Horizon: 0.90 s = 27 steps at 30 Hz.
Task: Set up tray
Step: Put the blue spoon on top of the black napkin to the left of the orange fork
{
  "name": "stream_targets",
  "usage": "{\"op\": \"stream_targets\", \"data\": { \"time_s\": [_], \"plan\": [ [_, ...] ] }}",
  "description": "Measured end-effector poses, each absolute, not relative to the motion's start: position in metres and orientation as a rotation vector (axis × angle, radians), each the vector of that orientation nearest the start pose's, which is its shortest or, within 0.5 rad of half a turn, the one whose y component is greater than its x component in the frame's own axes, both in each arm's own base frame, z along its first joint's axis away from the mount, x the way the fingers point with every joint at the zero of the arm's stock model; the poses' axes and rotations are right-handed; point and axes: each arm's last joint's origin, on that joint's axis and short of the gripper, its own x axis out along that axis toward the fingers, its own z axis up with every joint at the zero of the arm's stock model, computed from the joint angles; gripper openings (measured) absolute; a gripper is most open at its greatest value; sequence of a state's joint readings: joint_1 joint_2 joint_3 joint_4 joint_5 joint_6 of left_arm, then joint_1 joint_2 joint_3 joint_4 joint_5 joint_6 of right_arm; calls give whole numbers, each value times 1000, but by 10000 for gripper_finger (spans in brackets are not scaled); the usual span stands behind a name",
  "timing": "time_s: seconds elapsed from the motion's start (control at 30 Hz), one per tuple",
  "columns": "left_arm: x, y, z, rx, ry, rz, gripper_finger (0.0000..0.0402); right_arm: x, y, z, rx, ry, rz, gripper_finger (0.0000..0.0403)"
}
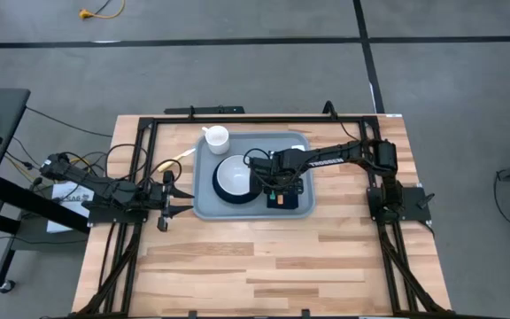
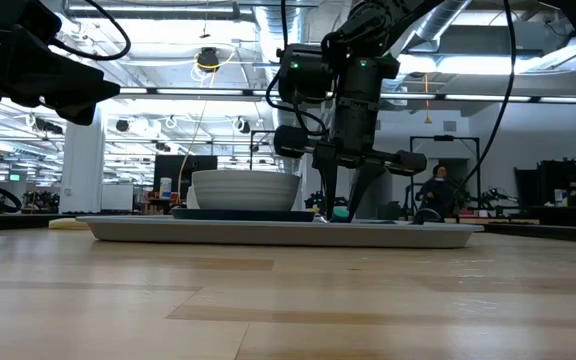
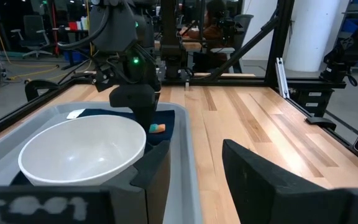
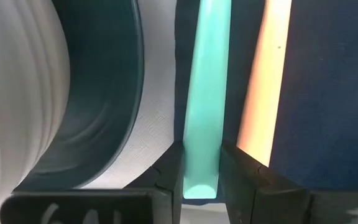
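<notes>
The light grey-blue tray (image 1: 204,206) lies in the middle of the table. On it stand a white bowl (image 1: 234,174) on a dark plate, a white cup (image 1: 216,137) and a navy cloth (image 1: 301,202). A teal utensil (image 4: 204,87) and an orange one (image 4: 265,81) lie side by side at the cloth's edge nearest the bowl. My right gripper (image 1: 277,190) points down over them, shut on the teal one. My left gripper (image 1: 182,197) hovers open just off the tray's left rim. My right gripper (image 4: 202,182) pinches the teal utensil's end (image 4: 201,168) between its two fingers (image 4: 166,180), coming from above and lying across its length. The utensil lies flat along the cloth's edge, on the tray.
A black frame runs round the table's far and side edges. The near half of the wooden table top (image 1: 264,266) is bare. In the low view a person (image 2: 436,190) sits in the room behind the table.
</notes>
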<state>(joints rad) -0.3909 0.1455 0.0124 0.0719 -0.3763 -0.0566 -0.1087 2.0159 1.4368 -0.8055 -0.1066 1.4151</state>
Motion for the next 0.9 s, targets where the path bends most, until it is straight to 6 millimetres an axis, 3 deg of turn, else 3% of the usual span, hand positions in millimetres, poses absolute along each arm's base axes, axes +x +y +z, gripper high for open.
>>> {"op": "stream_targets", "data": {
  "time_s": [0.53,0.9],
  "plan": [
    [100,-30,163,-34,57,-13,135,386,-38,163,1325,1154,-996,71],
    [100,-30,163,-34,57,-12,135,386,-37,163,1325,1171,-975,147]
  ]
}}
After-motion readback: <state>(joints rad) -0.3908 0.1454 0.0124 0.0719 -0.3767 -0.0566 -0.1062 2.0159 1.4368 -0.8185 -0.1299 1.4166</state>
